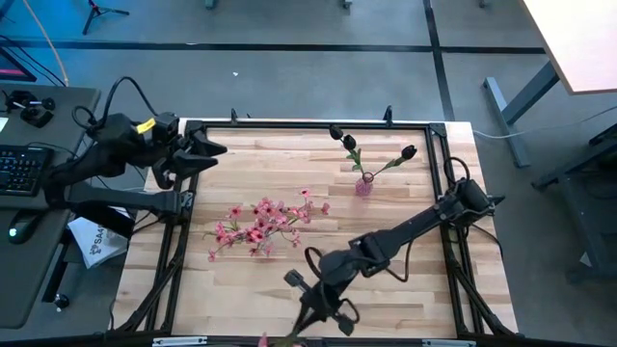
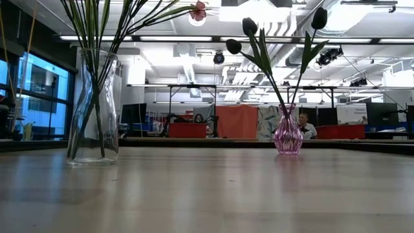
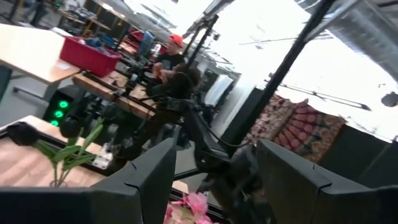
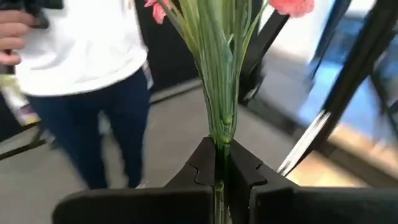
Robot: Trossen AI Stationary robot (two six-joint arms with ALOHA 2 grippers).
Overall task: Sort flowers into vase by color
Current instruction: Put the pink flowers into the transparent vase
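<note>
done: three dark buds (image 1: 347, 141) already stand in the pink vase (image 1: 363, 185) near the table's far right.
in hand: my right gripper (image 4: 219, 163), at the near edge of the table, is clamped on a bunch of green stems (image 4: 217, 74) with pink blossoms at their tips.
clear vase: the low view shows a tall clear vase (image 2: 94, 107) with green stems in it, so i judge the pink sorting has begun.
pink flowers (image 1: 260, 225): those mid-table stand in the clear vase.
left gripper (image 1: 188, 159): parked at the far left, fingers half open, empty.
hidden: the clear vase escapes me from above; whether my stems sit in it, i cannot tell.
</note>
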